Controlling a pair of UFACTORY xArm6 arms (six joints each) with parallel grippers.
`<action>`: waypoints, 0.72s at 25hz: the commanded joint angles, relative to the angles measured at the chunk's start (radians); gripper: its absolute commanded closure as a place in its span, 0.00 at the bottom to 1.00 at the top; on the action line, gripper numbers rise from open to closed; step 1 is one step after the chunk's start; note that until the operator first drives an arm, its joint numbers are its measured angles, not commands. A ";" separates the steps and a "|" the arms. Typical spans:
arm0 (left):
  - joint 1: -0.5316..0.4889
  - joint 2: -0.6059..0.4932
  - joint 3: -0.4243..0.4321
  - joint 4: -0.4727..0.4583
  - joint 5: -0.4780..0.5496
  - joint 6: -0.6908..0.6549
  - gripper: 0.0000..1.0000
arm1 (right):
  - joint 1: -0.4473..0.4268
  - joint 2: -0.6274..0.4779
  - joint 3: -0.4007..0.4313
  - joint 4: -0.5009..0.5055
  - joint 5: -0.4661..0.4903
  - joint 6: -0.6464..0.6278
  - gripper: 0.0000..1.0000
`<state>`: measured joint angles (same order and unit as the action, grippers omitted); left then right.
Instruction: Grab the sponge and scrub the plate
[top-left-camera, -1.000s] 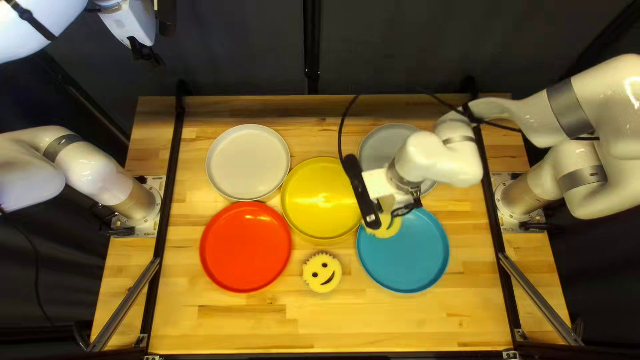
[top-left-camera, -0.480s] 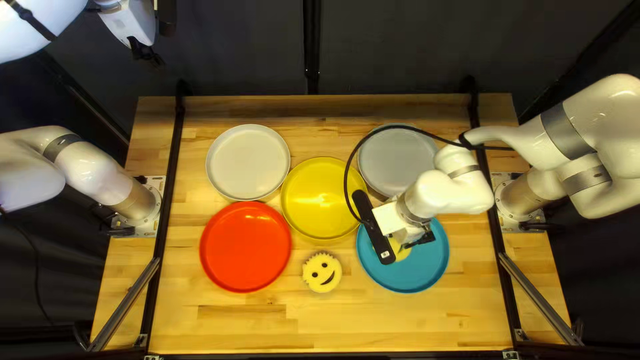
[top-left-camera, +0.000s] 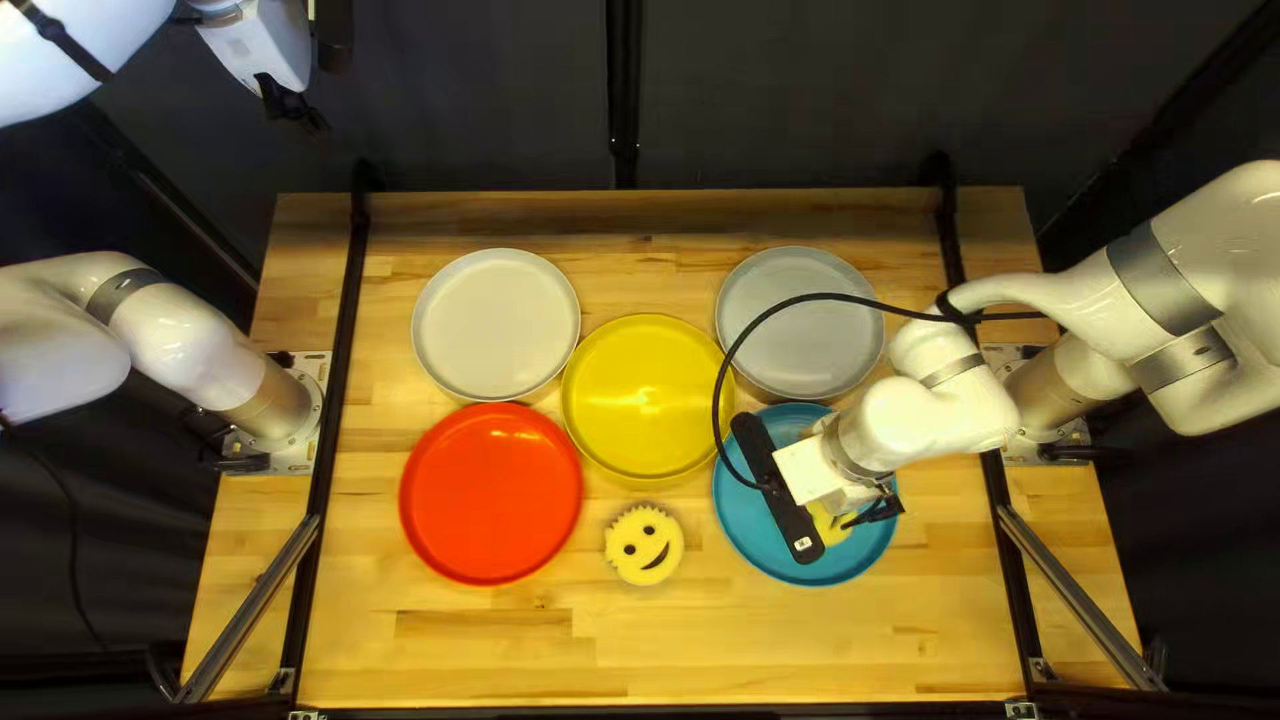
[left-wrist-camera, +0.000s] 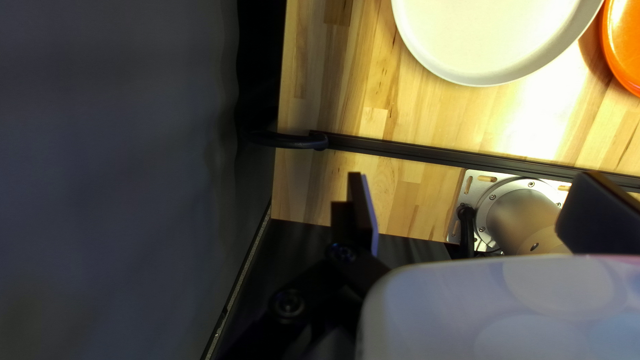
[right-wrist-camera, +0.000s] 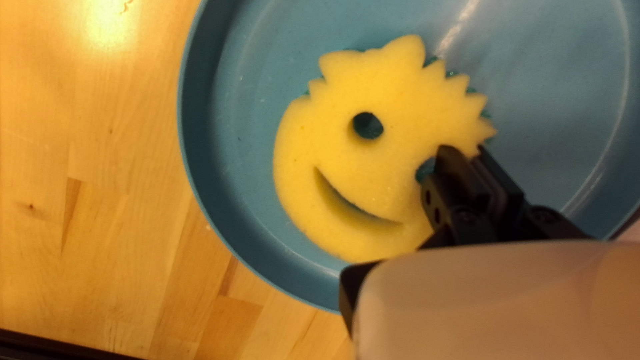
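Note:
Over the blue plate at the right of the top left view is my right gripper, with a yellow sponge at its fingers. In the right wrist view the smiley sponge lies over the blue plate, inside its rim; the right gripper pinches its edge beside one eye hole, fingers close together. My left gripper is raised near the top left view's upper edge, away from the plates. In the left wrist view the left gripper stands wide open, holding nothing.
A second smiley sponge lies between the red plate and the blue one. Yellow, white and grey plates stand farther back. A black cable loops over the grey plate's area.
My right gripper has moved right and toward the table's near edge across the blue plate, carrying the sponge along. The left arm, plates and second sponge have stayed put.

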<state>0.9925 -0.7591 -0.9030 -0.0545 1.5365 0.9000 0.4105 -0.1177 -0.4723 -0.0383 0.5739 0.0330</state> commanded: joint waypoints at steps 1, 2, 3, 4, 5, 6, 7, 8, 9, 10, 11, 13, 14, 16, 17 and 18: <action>0.000 0.000 0.000 0.000 0.000 0.000 0.00 | -0.017 0.020 -0.024 -0.007 0.004 -0.014 1.00; 0.000 0.000 0.000 0.000 0.000 0.000 0.00 | -0.022 0.026 -0.031 -0.008 0.004 -0.020 1.00; 0.000 0.000 0.000 0.000 0.000 0.000 0.00 | -0.033 0.037 -0.044 -0.011 0.005 -0.030 1.00; 0.000 0.000 0.000 0.000 0.000 0.000 0.00 | -0.039 0.042 -0.051 -0.012 0.006 -0.036 1.00; 0.000 0.000 0.000 0.000 0.000 0.000 0.00 | -0.051 0.052 -0.066 -0.015 0.009 -0.047 1.00; 0.000 0.000 0.000 0.000 0.000 0.000 0.00 | -0.056 0.056 -0.071 -0.016 0.010 -0.052 1.00; 0.000 0.000 0.000 0.000 0.000 0.000 0.00 | -0.064 0.061 -0.079 -0.016 0.010 -0.061 1.00; 0.000 0.000 0.000 0.000 0.000 0.000 0.00 | -0.080 0.071 -0.093 -0.016 0.013 -0.079 1.00; 0.000 0.000 0.000 0.000 0.000 0.000 0.00 | -0.088 0.076 -0.101 -0.016 0.013 -0.088 1.00; 0.000 0.000 0.000 0.000 0.000 0.000 0.00 | -0.105 0.090 -0.117 -0.015 0.014 -0.107 1.00; 0.000 0.000 0.000 0.000 0.000 0.000 0.00 | -0.115 0.098 -0.127 -0.014 0.014 -0.119 1.00; 0.000 0.000 0.000 0.000 0.000 0.000 0.00 | -0.142 0.123 -0.154 -0.011 0.015 -0.150 1.00; 0.000 0.000 0.000 0.000 0.000 0.000 0.00 | -0.149 0.131 -0.164 -0.010 0.016 -0.159 1.00; 0.000 0.000 0.000 0.000 0.000 0.000 0.00 | -0.165 0.151 -0.186 -0.006 0.020 -0.180 1.00; 0.000 0.000 0.000 0.000 0.000 0.000 0.00 | -0.169 0.156 -0.192 -0.004 0.021 -0.185 1.00; 0.000 0.000 0.000 0.000 0.000 0.000 0.00 | -0.176 0.167 -0.202 -0.001 0.022 -0.196 1.00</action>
<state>0.9925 -0.7591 -0.9030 -0.0545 1.5365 0.9000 0.2478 0.0319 -0.6566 -0.0445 0.5929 -0.1436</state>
